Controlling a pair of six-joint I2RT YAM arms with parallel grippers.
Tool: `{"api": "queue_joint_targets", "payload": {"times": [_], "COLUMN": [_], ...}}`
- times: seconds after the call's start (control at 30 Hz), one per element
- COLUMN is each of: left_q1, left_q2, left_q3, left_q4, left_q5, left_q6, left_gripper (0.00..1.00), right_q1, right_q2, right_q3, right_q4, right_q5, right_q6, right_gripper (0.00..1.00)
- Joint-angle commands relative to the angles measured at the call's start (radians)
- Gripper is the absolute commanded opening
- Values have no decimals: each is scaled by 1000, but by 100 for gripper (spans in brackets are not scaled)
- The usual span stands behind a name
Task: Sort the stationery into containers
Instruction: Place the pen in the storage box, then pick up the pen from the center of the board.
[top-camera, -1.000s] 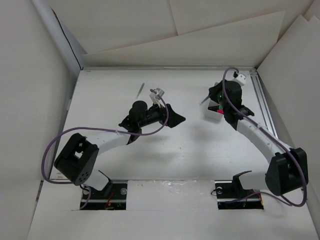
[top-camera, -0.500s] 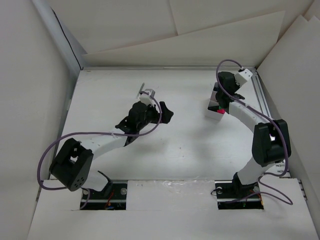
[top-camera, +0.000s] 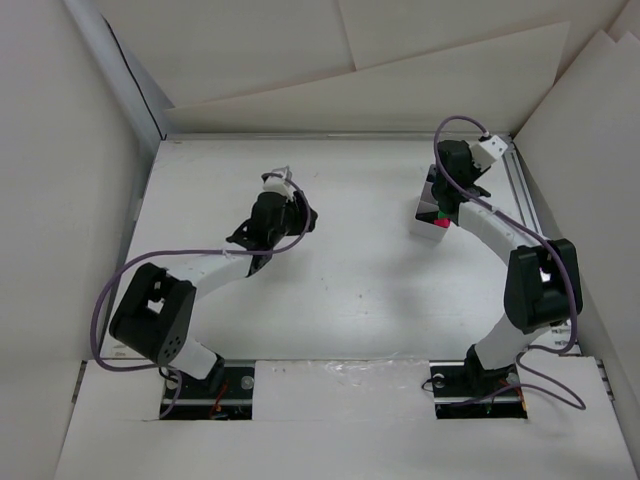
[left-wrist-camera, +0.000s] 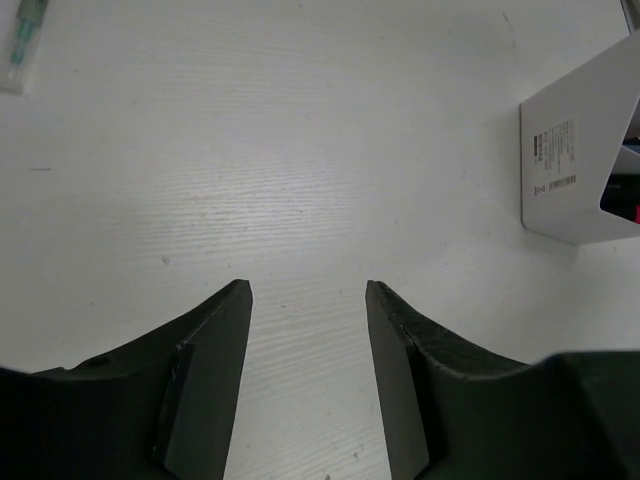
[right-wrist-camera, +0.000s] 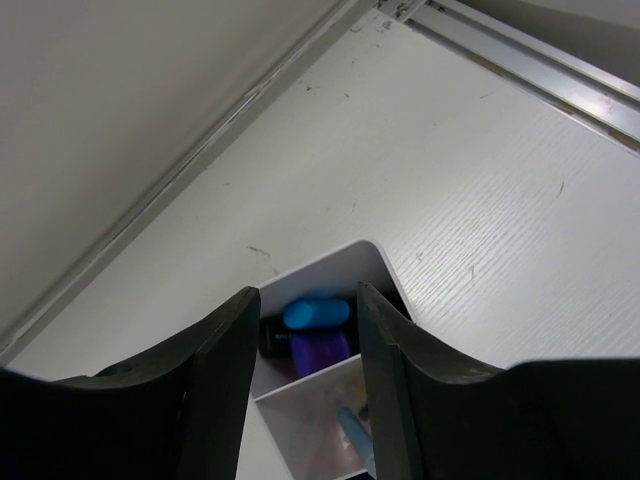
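**A:** Where do we stand?

**B:** Our left gripper (left-wrist-camera: 308, 290) hangs low over the table (left-wrist-camera: 300, 150), jaws half apart and empty. The pen (left-wrist-camera: 22, 40) lies ahead and off to one side, well apart from the fingertips.

**A:** And the right?

**B:** Our right gripper (right-wrist-camera: 305, 295) hovers over the box (right-wrist-camera: 330, 265), jaws parted with nothing between them. In the far cell a blue highlighter (right-wrist-camera: 315, 313) and a purple highlighter (right-wrist-camera: 320, 350) lie touching.

**A:** So we judge the pen is next. How do we take it well?

**B:** It is thin, round and smooth, and it lies on a hard, faintly grained white top. It may roll or skid. We should turn the wrist so the jaws cross the barrel and centre over its middle. Then we sink until the tips nearly meet the table and close slowly.

**A:** And the box?

**B:** It has thin pale walls and rounded corners, and it looks light. We think a nudge could shift it, so we should lower the pen in gently.
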Motion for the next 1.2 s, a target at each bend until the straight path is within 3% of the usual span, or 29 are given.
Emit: {"api": "queue_joint_targets", "payload": {"times": [0.0, 0.03, 0.17, 0.3, 0.37, 0.43, 0.5, 0.63, 0.67, 0.77, 0.9, 1.17], "left_q1": [-3, -3, 17, 93, 132, 190, 219, 232, 232, 232, 232, 232], "left_q2": [1, 1, 62, 128, 185, 236, 298, 377, 397, 469, 573, 675], "left_q3": [84, 95, 188, 265, 296, 365, 425, 521, 555, 672, 810, 917], "left_q4": [-19, -19, -87, -141, -172, -214, -268, -317, -343, -426, -512, -610], "left_q5": [-63, -76, -149, -145, -134, -116, -99, -99, -99, -143, -105, -126], "left_q6": [0, 0, 0, 0, 0, 0, 0, 41, 52, 98, 175, 210], "left_gripper": [45, 45, 62, 65, 65, 65, 65, 70, 72, 72, 70, 60], "right_q1": [10, 19, 41, 59, 71, 72, 72, 81, 81, 102, 113, 144], "right_q2": [-50, -68, -259, -445, -517, -609, -665, -770, -780, -780, -758, -734], "right_q3": [11, 11, -61, -168, -219, -290, -354, -406, -407, -419, -419, -408], "right_q4": [-21, -32, -62, -62, -62, -62, -62, -62, -62, -62, -72, -72], "right_q5": [-44, -53, -127, -267, -352, -411, -467, -553, -572, -610, -635, -696], "right_q6": [42, 42, 66, 89, 89, 100, 112, 112, 112, 103, 103, 91], "right_gripper": [50, 51, 56, 54, 40, 12, 7, 17, 26, 39, 46, 48]}}
